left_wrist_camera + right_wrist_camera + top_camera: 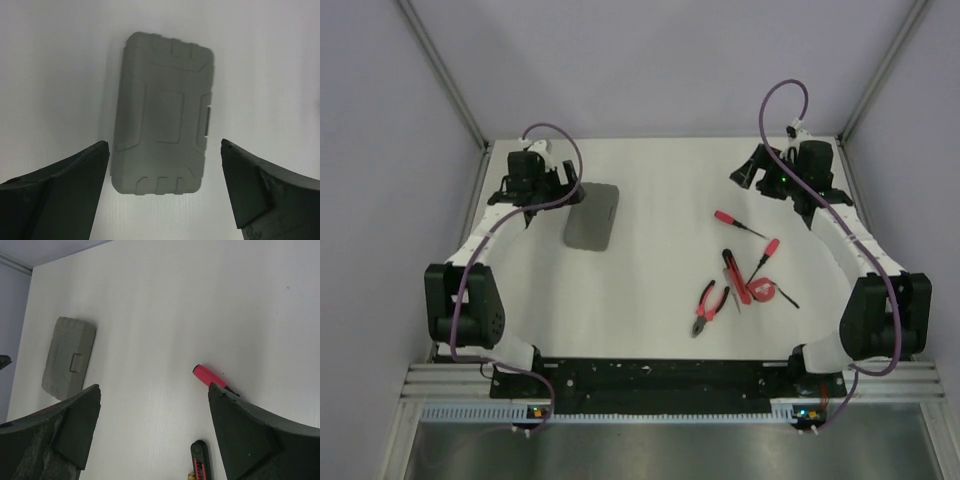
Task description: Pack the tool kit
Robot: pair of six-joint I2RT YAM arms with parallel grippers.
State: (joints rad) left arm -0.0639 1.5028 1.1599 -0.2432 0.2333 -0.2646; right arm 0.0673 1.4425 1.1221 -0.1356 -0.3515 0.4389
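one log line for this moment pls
case: closed, flat on table | pliers, knife, tape measure, screwdrivers: loose, unpacked | left gripper: open, aimed at case | right gripper: open, empty

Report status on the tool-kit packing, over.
Left gripper open, aimed at closed case. Right gripper open, empty. Pliers, screwdrivers unpacked on table. Nothing in the way.

We see grey case (592, 215), red-and-black pliers (709, 304), black-and-red knife (730, 271), red tape measure (763, 292), red-handled screwdrivers (727, 217), white table (660, 195), purple cables (785, 84), black arms (470, 300).
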